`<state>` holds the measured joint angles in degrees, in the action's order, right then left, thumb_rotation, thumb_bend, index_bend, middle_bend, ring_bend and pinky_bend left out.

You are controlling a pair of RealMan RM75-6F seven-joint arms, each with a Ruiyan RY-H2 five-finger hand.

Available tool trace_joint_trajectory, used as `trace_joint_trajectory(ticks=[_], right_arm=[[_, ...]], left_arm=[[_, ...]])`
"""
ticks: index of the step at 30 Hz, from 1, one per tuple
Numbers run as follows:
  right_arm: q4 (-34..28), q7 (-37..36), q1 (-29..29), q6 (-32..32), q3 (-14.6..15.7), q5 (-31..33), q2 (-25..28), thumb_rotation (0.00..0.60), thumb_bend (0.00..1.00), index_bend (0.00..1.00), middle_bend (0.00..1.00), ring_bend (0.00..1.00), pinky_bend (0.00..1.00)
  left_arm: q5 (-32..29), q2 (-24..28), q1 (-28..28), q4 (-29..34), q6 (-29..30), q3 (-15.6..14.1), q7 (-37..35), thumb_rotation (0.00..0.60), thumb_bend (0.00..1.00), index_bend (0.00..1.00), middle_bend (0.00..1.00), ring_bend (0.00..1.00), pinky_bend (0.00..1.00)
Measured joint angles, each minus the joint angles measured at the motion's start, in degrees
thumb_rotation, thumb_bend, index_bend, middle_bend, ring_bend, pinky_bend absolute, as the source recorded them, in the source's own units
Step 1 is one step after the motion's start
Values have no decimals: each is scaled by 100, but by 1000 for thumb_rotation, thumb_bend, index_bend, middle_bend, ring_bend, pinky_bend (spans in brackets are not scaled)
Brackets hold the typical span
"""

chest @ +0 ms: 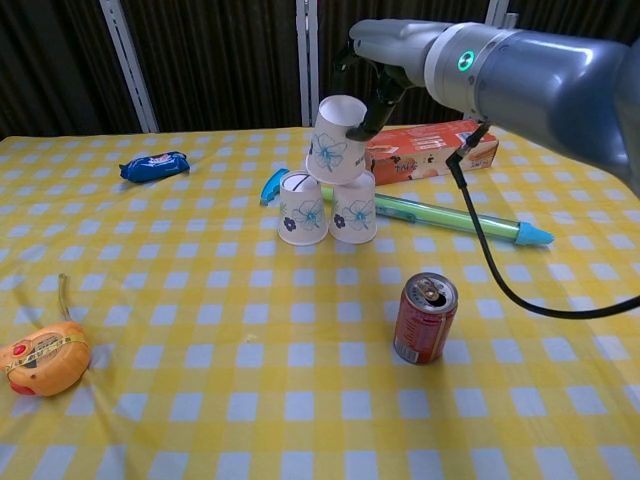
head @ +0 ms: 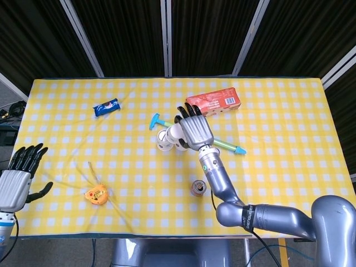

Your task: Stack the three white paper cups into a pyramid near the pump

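Right fingers: curled around the top cup, gripping it.
Right hand: above the two base cups.
Top cup: upside down, slightly tilted, over the gap between the base cups; contact unclear.
Pump: just behind the cups.
Left hand: empty, fingers spread, at the table edge.

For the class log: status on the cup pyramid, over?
Right hand holds third cup, tilted over two base cups. Left hand open, idle. Pump behind, nothing blocking.
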<state>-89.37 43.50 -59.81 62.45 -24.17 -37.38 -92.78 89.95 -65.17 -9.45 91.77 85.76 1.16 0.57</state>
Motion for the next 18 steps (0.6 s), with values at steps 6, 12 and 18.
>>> trace_joint_trajectory(ticks=[6, 12, 18], right_arm=[[131, -42, -50, -26, 120, 149, 5, 600, 235, 482, 134, 0, 119], [213, -146, -88, -30, 178, 136, -41, 600, 235, 481, 134, 0, 119], [273, -209, -133, -16, 242, 57, -75, 600, 234, 481, 133, 0, 119]], left_arm=[[-4, 15, -8, -3, -44, 8, -32, 600, 289, 0, 0, 0, 0], [-33, 18, -6, -8, -64, 31, -55, 600, 289, 0, 0, 0, 0], [-50, 3, -23, -32, -125, 36, -70, 600, 290, 0, 0, 0, 0]])
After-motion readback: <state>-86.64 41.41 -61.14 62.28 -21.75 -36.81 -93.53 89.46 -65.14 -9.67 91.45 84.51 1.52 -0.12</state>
